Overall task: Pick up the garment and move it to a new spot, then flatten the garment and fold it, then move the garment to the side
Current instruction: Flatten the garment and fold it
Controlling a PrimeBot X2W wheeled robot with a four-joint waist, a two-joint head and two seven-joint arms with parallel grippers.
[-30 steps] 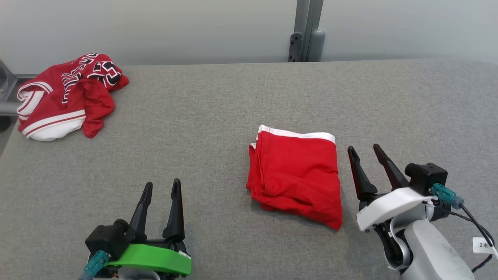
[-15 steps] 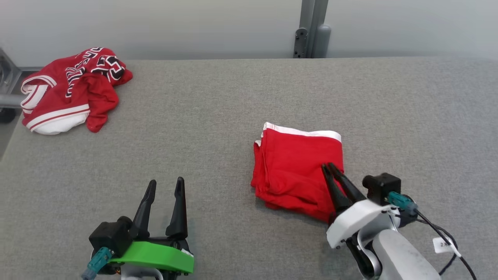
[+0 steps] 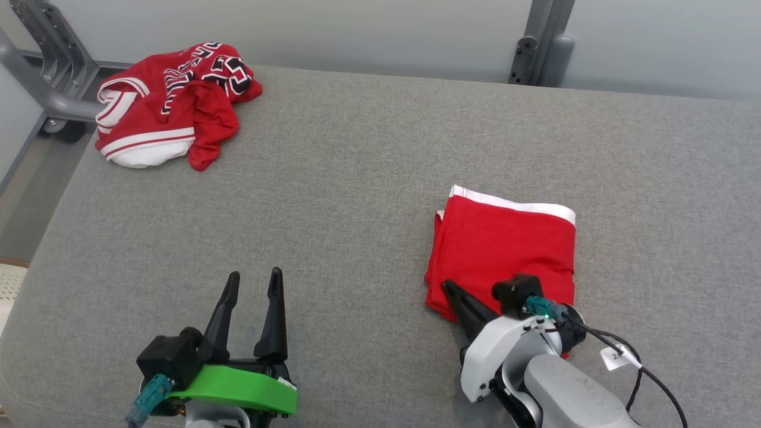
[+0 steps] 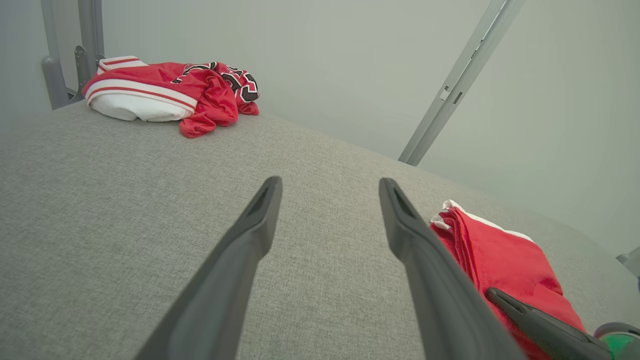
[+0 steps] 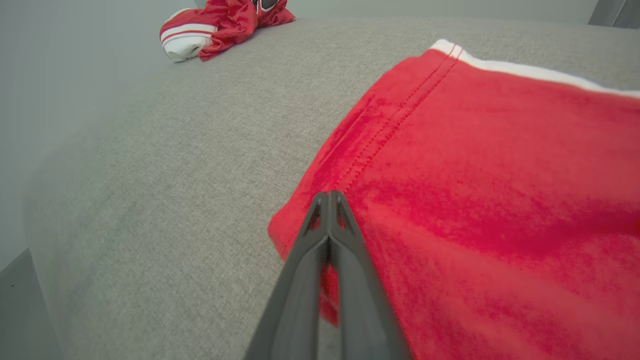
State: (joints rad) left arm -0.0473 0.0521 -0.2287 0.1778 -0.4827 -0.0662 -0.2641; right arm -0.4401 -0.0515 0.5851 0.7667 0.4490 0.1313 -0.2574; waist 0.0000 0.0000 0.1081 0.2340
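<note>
A folded red garment (image 3: 505, 249) (image 5: 475, 175) with a white band along its far edge lies flat on the grey padded table (image 3: 357, 178), right of centre. My right gripper (image 3: 447, 285) (image 5: 329, 195) is shut, its fingers pressed together, and the tips lie over the garment's near left corner with no cloth visibly between them. My left gripper (image 3: 254, 274) (image 4: 330, 182) stands open and empty above bare table at the near left. In the left wrist view the garment (image 4: 500, 260) shows at the right.
A crumpled red jersey (image 3: 172, 101) (image 4: 170, 92) (image 5: 220, 25) with white stripes and black lettering lies at the table's far left corner. A grey metal frame (image 3: 41, 77) stands beyond that corner, and a post (image 3: 541, 53) rises behind the far edge.
My right gripper has shut and swung left from beside the garment to over its near left corner. The head camera has shifted. The left gripper has stayed open in place.
</note>
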